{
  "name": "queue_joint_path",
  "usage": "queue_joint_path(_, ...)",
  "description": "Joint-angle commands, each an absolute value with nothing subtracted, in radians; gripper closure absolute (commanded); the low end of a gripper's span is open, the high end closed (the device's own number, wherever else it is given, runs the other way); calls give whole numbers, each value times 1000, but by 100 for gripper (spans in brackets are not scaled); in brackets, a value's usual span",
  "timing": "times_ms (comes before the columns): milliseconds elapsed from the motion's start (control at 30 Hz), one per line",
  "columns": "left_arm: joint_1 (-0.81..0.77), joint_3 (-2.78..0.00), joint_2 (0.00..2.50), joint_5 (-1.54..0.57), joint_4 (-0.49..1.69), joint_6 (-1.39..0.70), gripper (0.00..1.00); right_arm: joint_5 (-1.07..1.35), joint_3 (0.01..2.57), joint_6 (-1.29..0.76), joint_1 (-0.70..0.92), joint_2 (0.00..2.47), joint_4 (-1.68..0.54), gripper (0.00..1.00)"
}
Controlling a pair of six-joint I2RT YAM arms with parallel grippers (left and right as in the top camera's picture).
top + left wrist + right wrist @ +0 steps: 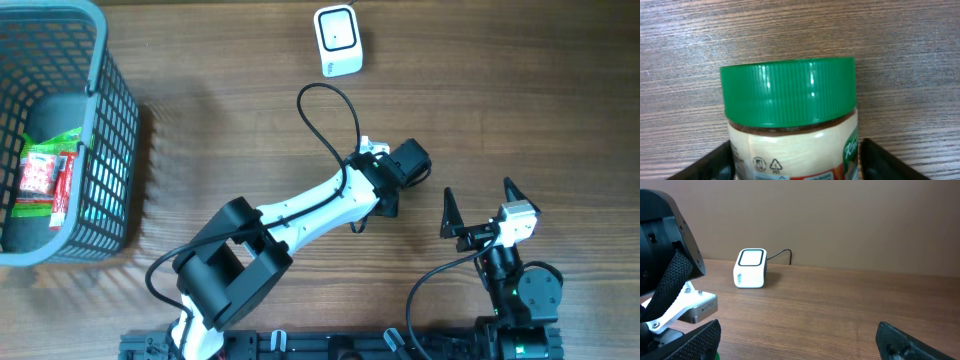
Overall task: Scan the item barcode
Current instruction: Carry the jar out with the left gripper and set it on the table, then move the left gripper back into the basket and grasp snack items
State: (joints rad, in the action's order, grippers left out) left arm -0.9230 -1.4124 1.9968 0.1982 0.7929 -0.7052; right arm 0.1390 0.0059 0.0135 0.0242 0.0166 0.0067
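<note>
A jar with a green ribbed lid [789, 92] and a cream label fills the left wrist view. It sits between the black fingers of my left gripper [796, 162], which are opening on both sides of its body. No barcode shows on the label face I see. From overhead the left gripper [407, 164] covers the jar, mid-table. The white scanner [338, 40] stands at the far edge, also in the right wrist view [750, 268]. My right gripper [480, 208] is open and holds nothing, to the right of the left one.
A grey wire basket [108, 150] at the far left holds red-and-green packets. The scanner's black cable [782, 253] trails off behind it. A black cable loops above the left arm [300, 215].
</note>
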Motion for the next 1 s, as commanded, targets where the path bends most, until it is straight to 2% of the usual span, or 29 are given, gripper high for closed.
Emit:
queue_joint_path(0, -925, -1408, 1974, 184, 794, -711, 16, 155, 5, 24, 19, 14, 11, 0)
queue_joint_path(100, -900, -1431, 1953, 185, 793, -688, 12, 155, 5, 24, 19, 14, 11, 0)
queue_joint_path(267, -810, -1534, 1862, 242, 799, -548, 12, 155, 5, 24, 19, 14, 11, 0)
queue_joint_path(433, -649, -1681, 1730, 296, 870, -391, 15, 155, 5, 24, 19, 14, 11, 0)
queue_joint_path(567, -411, -1759, 1572, 373, 918, -234, 14, 155, 5, 24, 19, 14, 11, 1)
queue_joint_path(700, -141, -1759, 1457, 377, 910, -186, 11, 155, 5, 24, 19, 14, 11, 1)
queue_joint_path(867, 224, -1759, 1442, 363, 915, -106, 1, 155, 5, 24, 19, 14, 10, 0)
queue_joint_path(967, 368, -1753, 1481, 356, 927, -32, 0, 155, 5, 24, 19, 14, 10, 0)
